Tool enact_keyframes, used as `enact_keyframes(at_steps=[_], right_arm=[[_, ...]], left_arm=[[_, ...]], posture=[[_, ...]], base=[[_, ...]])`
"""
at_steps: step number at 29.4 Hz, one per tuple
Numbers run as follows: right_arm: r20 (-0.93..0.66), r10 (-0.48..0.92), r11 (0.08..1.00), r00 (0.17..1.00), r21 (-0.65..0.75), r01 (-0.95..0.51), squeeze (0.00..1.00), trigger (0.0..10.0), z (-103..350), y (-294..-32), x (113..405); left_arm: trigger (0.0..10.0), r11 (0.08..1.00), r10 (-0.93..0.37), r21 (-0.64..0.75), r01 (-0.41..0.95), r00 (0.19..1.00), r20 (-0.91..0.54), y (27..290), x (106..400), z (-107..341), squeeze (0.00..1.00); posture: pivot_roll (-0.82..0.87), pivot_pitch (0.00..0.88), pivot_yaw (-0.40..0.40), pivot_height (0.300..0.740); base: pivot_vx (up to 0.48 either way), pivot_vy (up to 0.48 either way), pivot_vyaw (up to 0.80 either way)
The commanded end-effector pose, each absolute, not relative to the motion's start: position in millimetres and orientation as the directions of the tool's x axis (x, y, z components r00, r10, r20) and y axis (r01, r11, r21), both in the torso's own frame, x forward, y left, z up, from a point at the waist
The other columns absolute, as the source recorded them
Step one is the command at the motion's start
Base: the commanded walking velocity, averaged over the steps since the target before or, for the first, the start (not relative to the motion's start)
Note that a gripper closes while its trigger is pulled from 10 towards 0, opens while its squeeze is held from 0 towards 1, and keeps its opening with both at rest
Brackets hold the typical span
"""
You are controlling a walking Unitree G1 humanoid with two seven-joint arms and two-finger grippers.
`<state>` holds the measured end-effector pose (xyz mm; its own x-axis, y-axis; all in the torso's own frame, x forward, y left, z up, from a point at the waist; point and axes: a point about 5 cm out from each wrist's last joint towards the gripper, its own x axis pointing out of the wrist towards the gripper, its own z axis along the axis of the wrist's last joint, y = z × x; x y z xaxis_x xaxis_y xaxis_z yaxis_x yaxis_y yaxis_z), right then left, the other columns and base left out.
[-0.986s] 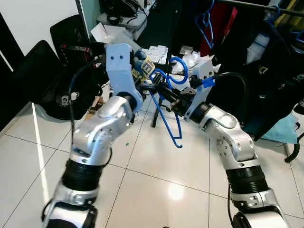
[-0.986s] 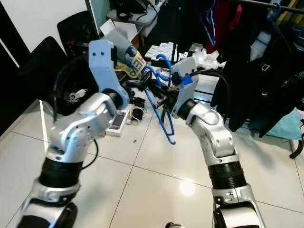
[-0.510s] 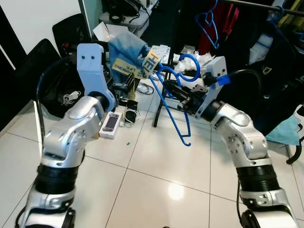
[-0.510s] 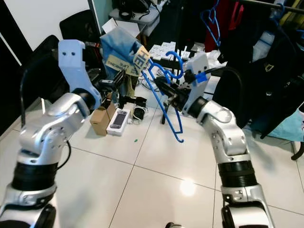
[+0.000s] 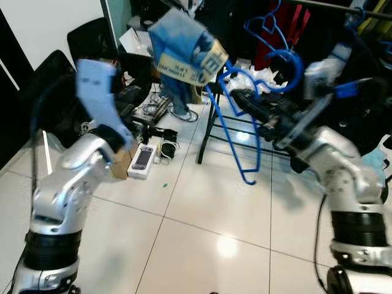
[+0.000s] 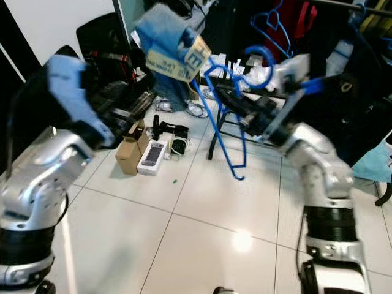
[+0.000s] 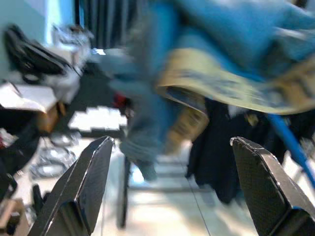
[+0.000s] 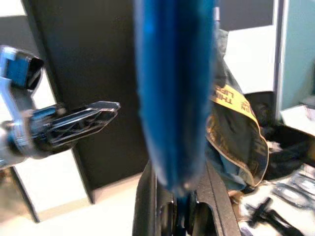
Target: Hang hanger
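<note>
Item: blue hanger (image 5: 236, 131), with a blue garment (image 5: 184, 46) bearing a yellow printed panel draped on its far end. Held up above the tiled floor (image 5: 202, 226), in front of the clothes rail (image 5: 343, 7), not yet on it.

My right tool (image 5: 245, 104): clamped narrow on the hanger's wire, just below the hook; the wrist view shows the blue wire pinched between my two fingers (image 8: 216, 196).

My left tool (image 7: 170, 187): spread wide, holding nothing, to the left of the hanger and apart from it.

Risks, as I judge them:
- The garment hangs on one end, away from my grip. Its weight may twist the wire in my fingers, or slide off.
- The hanger's long lower arm may catch the black stand (image 5: 211, 131) behind it.
- The rail is crowded: dark clothes (image 5: 343, 92) and another blue hanger (image 5: 263, 24) already hang there, so my hook may snag one.

Room:
- Open floor below and before the hanger.
- Left of the hanger, clutter on the floor: cardboard box (image 5: 122, 165), small device (image 5: 142, 160), cables.
- Right of the hanger and behind it, tight against the hanging clothes.
</note>
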<state>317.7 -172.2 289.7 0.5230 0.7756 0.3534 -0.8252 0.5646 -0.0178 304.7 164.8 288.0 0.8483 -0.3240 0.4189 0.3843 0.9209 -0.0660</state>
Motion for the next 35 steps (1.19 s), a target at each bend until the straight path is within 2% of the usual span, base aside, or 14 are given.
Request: enact_keyframes(at_steps=[1, 5, 11, 16, 19, 21, 23, 30, 35], right_arm=[[0.369, 0.786, 0.536, 0.496, -0.009, -0.844, 0.00, 10.0, 292, -176, 313], [0.358, 0.819, 0.483, 0.449, -0.008, -0.875, 0.00, 10.0, 293, -190, 301], [0.363, 0.830, 0.453, 0.423, 0.005, -0.892, 0.00, 10.0, 295, -195, 295], [0.358, 0.851, 0.401, 0.383, 0.024, -0.916, 0.00, 10.0, 296, -193, 290], [0.348, 0.852, 0.406, 0.392, 0.037, -0.913, 0.00, 10.0, 293, -191, 291], [0.332, 0.849, 0.418, 0.412, 0.055, -0.907, 0.00, 10.0, 287, -183, 296], [0.330, 0.848, 0.420, 0.415, 0.061, -0.906, 0.00, 10.0, 286, -181, 297], [0.328, 0.848, 0.413, 0.417, 0.085, -0.907, 0.00, 10.0, 281, -170, 303], [0.328, 0.858, 0.389, 0.394, 0.084, -0.917, 0.00, 10.0, 282, -167, 301]], left_arm=[[10.0, 0.921, -0.308, -0.098, 0.377, 0.860, 0.407, 169, 305, 280, 0.00], [10.0, 0.948, -0.243, -0.088, 0.305, 0.876, 0.417, 183, 302, 271, 0.00], [10.0, 0.947, -0.252, -0.073, 0.312, 0.866, 0.432, 184, 301, 267, 0.00], [10.0, 0.953, -0.264, -0.001, 0.302, 0.834, 0.484, 174, 297, 270, 0.00], [10.0, 0.955, -0.278, 0.049, 0.293, 0.820, 0.501, 168, 295, 273, 0.00], [10.0, 0.941, -0.335, 0.154, 0.300, 0.787, 0.518, 152, 289, 276, 0.00], [10.0, 0.936, -0.351, 0.183, 0.300, 0.777, 0.522, 147, 287, 276, 0.00], [10.0, 0.935, -0.356, 0.209, 0.288, 0.761, 0.542, 136, 285, 278, 0.00], [10.0, 0.937, -0.347, 0.230, 0.262, 0.761, 0.548, 137, 286, 278, 0.00]], posture=[[-0.02, 0.154, -0.022, 0.740], [-0.03, 0.153, -0.020, 0.740], [-0.03, 0.152, -0.019, 0.740], [-0.03, 0.146, -0.023, 0.740], [-0.03, 0.147, -0.025, 0.740], [-0.03, 0.150, -0.026, 0.740], [-0.03, 0.150, -0.026, 0.740], [-0.03, 0.151, -0.028, 0.740], [-0.03, 0.152, -0.028, 0.740]], base=[[0.000, 0.000, 0.00], [0.000, 0.000, 0.00], [0.000, 0.000, 0.00], [0.000, 0.000, 0.00], [0.000, 0.000, 0.00], [0.000, 0.000, 0.00], [0.000, 0.000, 0.00], [0.000, 0.000, 0.00], [0.000, 0.000, 0.00]])
